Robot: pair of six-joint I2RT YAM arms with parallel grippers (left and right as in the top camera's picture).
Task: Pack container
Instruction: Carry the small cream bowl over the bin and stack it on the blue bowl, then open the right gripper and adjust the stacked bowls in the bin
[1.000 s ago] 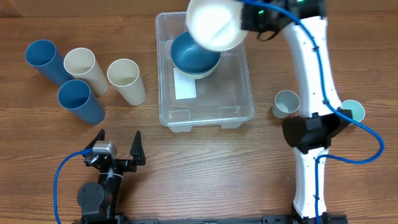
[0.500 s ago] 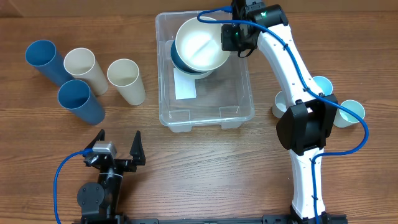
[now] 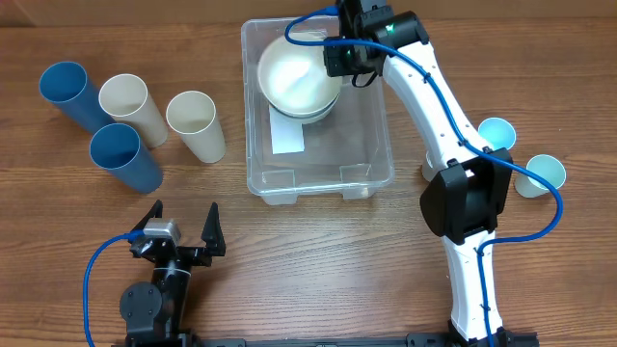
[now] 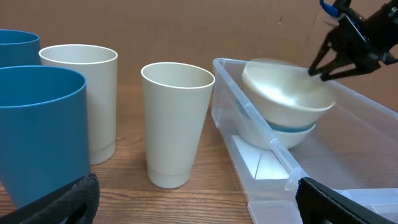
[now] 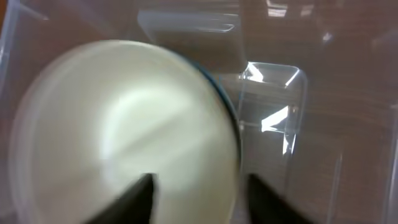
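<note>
The clear container stands at the table's middle back, with a white label on its bottom. In its far end a white bowl sits nested in a blue bowl, of which only a thin edge shows. My right gripper hovers at the white bowl's right rim, jaws apart. In the right wrist view the rim runs between the spread fingers of that gripper, and the bowl looks blurred. Near the front edge, my left gripper rests wide open and holds nothing.
Left of the container stand two blue cups and two cream cups. Two light blue cups lie to the right, behind my right arm. A grey cup is partly hidden there.
My right arm carried the white bowl left and down into the container, onto the blue bowl. Its jaws have opened off the rim. The left arm stayed still.
</note>
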